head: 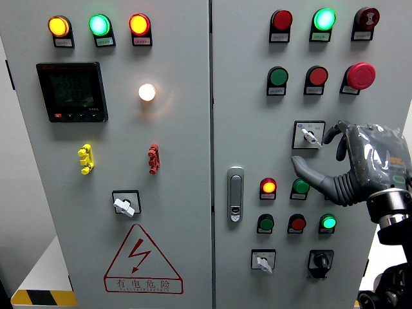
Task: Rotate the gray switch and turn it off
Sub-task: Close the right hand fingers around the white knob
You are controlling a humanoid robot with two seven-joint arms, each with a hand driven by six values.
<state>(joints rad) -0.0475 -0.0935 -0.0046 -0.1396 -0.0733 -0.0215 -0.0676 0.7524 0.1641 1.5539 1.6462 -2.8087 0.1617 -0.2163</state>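
Hovering beside the gray switch (309, 136), the right hand (351, 164) holds nothing, its fingers loosely spread.

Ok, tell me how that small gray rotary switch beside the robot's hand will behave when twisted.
The small gray rotary switch is mounted in the gray metal cabinet door, so it probably only turns in place. Its narrow lever looks rigid but offers little grip, so the right hand might slip.

Three gray rotary switches (309, 136) are counted on the cabinet, and one black one (320, 262). Three round lamps (99, 25) are set above the meter (71, 91) and one white lamp (147, 92) beside it. One door handle (235, 194) and one warning triangle (142, 261) are seen.
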